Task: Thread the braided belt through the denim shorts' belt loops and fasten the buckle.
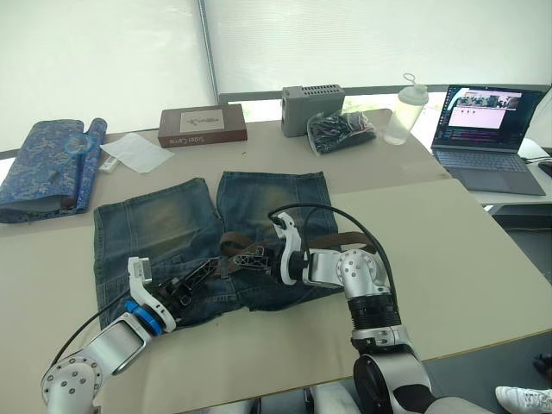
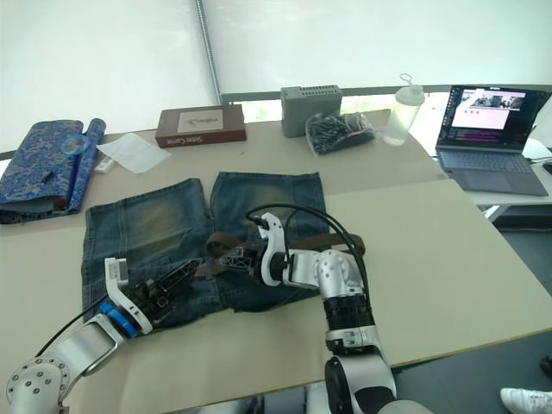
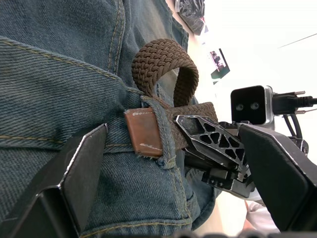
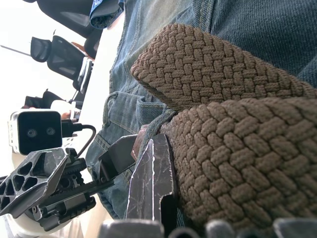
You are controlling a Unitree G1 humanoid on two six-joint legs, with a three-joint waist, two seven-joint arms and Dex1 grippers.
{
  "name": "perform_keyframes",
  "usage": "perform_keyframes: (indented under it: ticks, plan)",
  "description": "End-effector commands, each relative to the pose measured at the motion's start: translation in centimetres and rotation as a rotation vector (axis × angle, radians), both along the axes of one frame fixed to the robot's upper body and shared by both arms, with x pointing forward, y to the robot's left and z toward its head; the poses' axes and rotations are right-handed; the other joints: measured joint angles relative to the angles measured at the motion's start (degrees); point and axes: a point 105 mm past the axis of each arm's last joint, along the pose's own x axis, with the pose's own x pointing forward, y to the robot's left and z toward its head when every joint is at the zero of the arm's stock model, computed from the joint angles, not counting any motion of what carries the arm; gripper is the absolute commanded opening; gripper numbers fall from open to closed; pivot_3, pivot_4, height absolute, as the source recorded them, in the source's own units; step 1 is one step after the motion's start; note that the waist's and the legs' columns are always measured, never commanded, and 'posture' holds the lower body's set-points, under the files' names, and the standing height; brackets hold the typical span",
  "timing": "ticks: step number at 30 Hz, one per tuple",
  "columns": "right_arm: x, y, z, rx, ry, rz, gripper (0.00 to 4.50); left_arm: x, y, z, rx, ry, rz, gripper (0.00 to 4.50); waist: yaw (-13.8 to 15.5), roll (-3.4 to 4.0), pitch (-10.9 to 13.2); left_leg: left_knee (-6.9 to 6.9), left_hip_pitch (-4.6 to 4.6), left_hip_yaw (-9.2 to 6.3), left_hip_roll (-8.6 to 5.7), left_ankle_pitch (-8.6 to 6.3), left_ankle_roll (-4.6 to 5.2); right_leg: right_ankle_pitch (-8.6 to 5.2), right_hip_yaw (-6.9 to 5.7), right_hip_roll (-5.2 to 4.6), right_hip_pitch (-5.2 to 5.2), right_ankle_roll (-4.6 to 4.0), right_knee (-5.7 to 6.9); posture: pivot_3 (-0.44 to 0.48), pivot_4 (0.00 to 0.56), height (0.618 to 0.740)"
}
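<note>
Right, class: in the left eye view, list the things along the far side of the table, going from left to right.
Blue patterned rolled cloth → white paper sheet → brown box → grey box → black bag of cables → clear bottle → laptop.

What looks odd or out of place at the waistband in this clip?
The belt has bunched into a small standing hump just past a belt loop on the shorts instead of lying flat along the waistband. Its brown leather tip pokes out of that loop, and the right tool presses on the strap beside it.
</note>
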Motion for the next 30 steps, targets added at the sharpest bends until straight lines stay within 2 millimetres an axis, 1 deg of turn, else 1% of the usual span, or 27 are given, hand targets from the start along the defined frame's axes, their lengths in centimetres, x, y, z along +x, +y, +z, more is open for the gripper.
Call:
perform_keyframes:
  ticks: [1,3,4,5,6,8,12,13,16,18,19,21,23,24,27,28,30]
  plan:
    - [-0.8,2.1,0.8,0.039,-0.011,0.049,0.00,0.1,-1.2,0.6,-0.044,-0.008,-0.052,4.46,0.0,0.00,0.0,0.00,0.00,0.00,0.00,0.00,0.00,0.00,0.00,-0.01,0.00,-0.01,0.00,0.000,0.150,0.740]
    - [-0.8,2.1,0.8,0.038,-0.012,0.050,0.00,0.1,-1.4,0.7,-0.047,-0.006,-0.061,4.46,0.0,0.00,0.0,0.00,0.00,0.00,0.00,0.00,0.00,0.01,0.01,-0.02,0.00,-0.02,-0.01,0.000,0.150,0.740]
    - [-0.8,2.1,0.8,0.037,-0.013,0.050,0.00,0.1,-1.4,0.7,-0.051,-0.005,-0.061,3.95,-0.1,0.00,0.0,0.00,0.00,0.01,0.00,0.00,0.00,0.01,0.02,-0.01,0.00,-0.02,-0.01,0.000,0.150,0.740]
    - [-0.8,2.1,0.8,0.036,-0.014,0.050,0.00,0.1,-1.4,0.7,-0.054,-0.005,-0.059,3.69,-0.1,0.00,0.0,-0.01,0.00,0.02,0.00,-0.01,-0.01,0.00,0.04,-0.02,-0.01,-0.02,-0.01,0.000,0.150,0.740]
    - [-0.8,2.1,0.8,0.035,-0.015,0.050,0.00,0.1,-1.4,0.7,-0.057,-0.004,-0.057,3.28,-0.1,0.00,0.0,-0.01,0.00,0.02,0.01,-0.02,-0.02,0.00,0.05,-0.02,-0.02,-0.03,-0.01,0.000,0.150,0.740]
    - [-0.8,2.0,0.7,0.030,-0.017,0.050,0.00,0.1,-1.4,0.7,-0.063,-0.002,-0.058,2.20,-0.1,0.00,0.0,-0.01,-0.01,0.02,0.02,-0.03,-0.03,0.00,0.04,-0.02,-0.02,-0.04,-0.01,0.000,0.150,0.740]
    - [-1.1,1.9,0.8,0.026,-0.031,0.065,0.00,0.2,-1.4,0.8,-0.080,-0.004,-0.044,0.28,-0.1,0.00,0.0,-0.01,-0.02,0.04,0.02,-0.03,-0.03,0.00,0.05,-0.02,-0.04,-0.05,-0.01,0.000,0.150,0.740]
    - [-1.0,1.8,0.7,0.009,-0.049,0.063,0.00,0.3,-1.3,0.9,-0.085,-0.004,-0.036,0.13,0.0,0.00,0.0,-0.01,-0.03,0.04,0.02,-0.03,-0.03,0.00,0.05,-0.02,-0.05,-0.05,-0.01,0.000,0.150,0.740]
    - [-1.3,1.7,0.9,-0.002,-0.097,0.091,0.00,0.5,-1.2,0.9,-0.100,-0.002,-0.017,0.13,0.0,0.00,0.0,-0.01,-0.07,0.04,0.02,-0.03,-0.03,0.00,0.05,-0.03,-0.09,-0.05,-0.02,0.000,0.150,0.740]
    - [-1.4,1.4,1.1,-0.017,-0.135,0.099,0.84,0.5,-1.2,0.9,-0.104,-0.002,-0.013,0.00,0.1,0.00,0.0,0.00,-0.11,0.04,0.02,-0.04,-0.02,0.00,0.05,-0.03,-0.11,-0.05,-0.03,0.000,0.150,0.740]
    - [-1.3,1.3,1.1,-0.030,-0.152,0.097,1.12,0.6,-1.2,0.9,-0.104,-0.002,-0.013,0.00,0.1,0.00,0.0,0.00,-0.14,0.04,0.02,-0.04,-0.02,0.00,0.04,-0.03,-0.13,-0.05,-0.04,0.000,0.150,0.740]
    - [-1.5,0.2,1.6,-0.052,-0.246,0.112,1.78,0.7,-1.1,1.0,-0.118,-0.001,-0.001,0.00,0.1,0.00,0.0,0.00,-0.17,0.05,0.02,-0.04,-0.01,0.00,0.05,-0.04,-0.15,-0.05,-0.05,0.000,0.150,0.740]
    - [-2.0,-0.8,2.2,-0.086,-0.379,0.148,1.78,0.8,-1.1,1.1,-0.127,-0.004,0.009,0.00,0.4,0.00,0.0,0.00,-0.22,0.05,0.01,-0.06,0.02,0.00,0.00,-0.02,-0.16,-0.05,-0.08,0.000,0.150,0.740]
    - [-2.5,-1.2,2.9,-0.071,-0.432,0.167,1.78,0.9,-1.1,1.2,-0.135,-0.006,0.016,0.00,0.4,0.00,0.0,0.02,-0.22,0.05,0.01,-0.07,0.04,0.00,-0.01,-0.03,-0.15,-0.05,-0.09,0.000,0.150,0.740]
    - [-3.6,-2.2,4.2,-0.053,-0.552,0.218,1.78,0.9,-1.1,1.3,-0.143,-0.006,0.020,0.00,0.6,-0.02,0.0,0.05,-0.26,0.05,-0.03,-0.08,0.05,-0.01,-0.03,-0.06,-0.15,-0.04,-0.11,0.000,0.150,0.740]
    - [-3.8,-2.3,4.4,-0.057,-0.588,0.231,1.78,0.9,-1.1,1.3,-0.142,-0.005,0.019,0.00,0.6,-0.02,0.0,0.07,-0.27,0.05,-0.03,-0.08,0.05,-0.01,-0.02,-0.07,-0.15,-0.04,-0.11,0.000,0.150,0.740]
    - [-4.4,-2.7,4.6,-0.079,-0.662,0.269,1.27,1.0,-1.2,1.4,-0.145,-0.006,0.018,0.00,0.4,-0.02,0.0,0.08,-0.26,0.05,0.00,-0.08,0.04,-0.01,-0.01,-0.08,-0.15,-0.04,-0.10,0.000,0.150,0.740]
